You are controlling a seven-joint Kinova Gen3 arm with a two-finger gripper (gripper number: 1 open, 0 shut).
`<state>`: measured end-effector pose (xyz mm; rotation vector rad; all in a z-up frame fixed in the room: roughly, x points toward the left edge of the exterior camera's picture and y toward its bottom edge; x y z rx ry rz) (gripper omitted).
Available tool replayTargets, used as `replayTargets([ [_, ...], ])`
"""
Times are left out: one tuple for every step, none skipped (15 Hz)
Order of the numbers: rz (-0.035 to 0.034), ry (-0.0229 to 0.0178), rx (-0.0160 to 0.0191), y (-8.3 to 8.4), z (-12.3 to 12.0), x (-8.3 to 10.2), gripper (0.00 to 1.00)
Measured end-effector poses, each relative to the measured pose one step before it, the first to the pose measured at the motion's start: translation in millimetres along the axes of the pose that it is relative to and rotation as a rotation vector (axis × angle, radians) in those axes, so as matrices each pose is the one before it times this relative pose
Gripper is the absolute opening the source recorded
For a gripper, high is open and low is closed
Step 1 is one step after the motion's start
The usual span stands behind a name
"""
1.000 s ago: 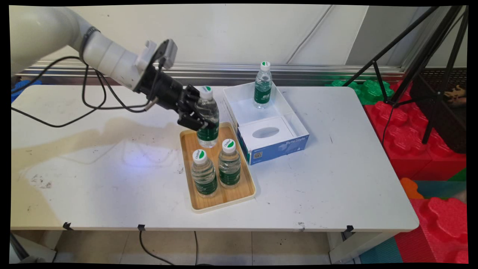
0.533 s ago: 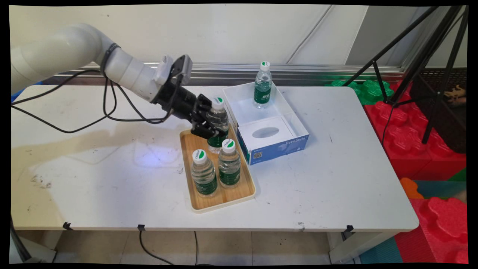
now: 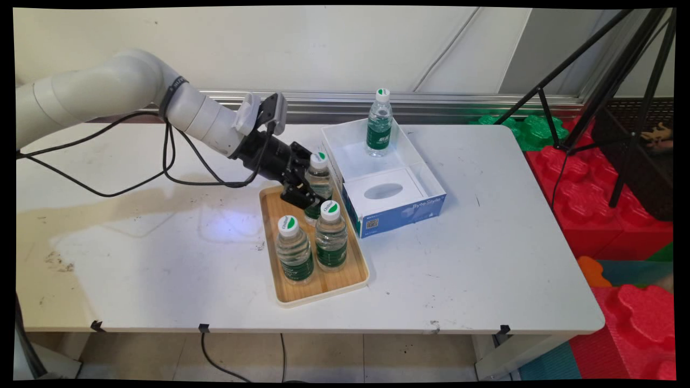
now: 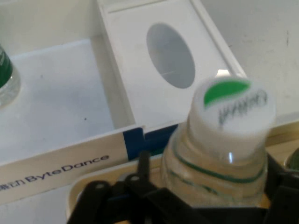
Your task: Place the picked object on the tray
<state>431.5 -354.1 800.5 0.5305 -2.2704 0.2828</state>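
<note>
The gripper [image 3: 306, 189] is clamped on a clear water bottle [image 3: 319, 183] with a green label and white cap, at the wooden tray's [image 3: 285, 293] far end. The box [image 3: 401, 213] alongside reads ByteDance.

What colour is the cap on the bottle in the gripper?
White with a green leaf mark, on the held bottle's cap; clearest in the hand view.

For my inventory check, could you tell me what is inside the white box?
The white box holds one upright water bottle at its far end. A raised panel with an oval opening covers the near part, hiding whatever lies beneath.
</note>
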Motion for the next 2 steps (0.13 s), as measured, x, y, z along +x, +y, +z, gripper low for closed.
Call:
replayTargets([
  [0.00247,-0.00044,-0.00083,0.17,0.23,-1.19,1.00],
  [0.00299,0.00014,0.00067,0.16,-0.98,-1.09,1.00],
])
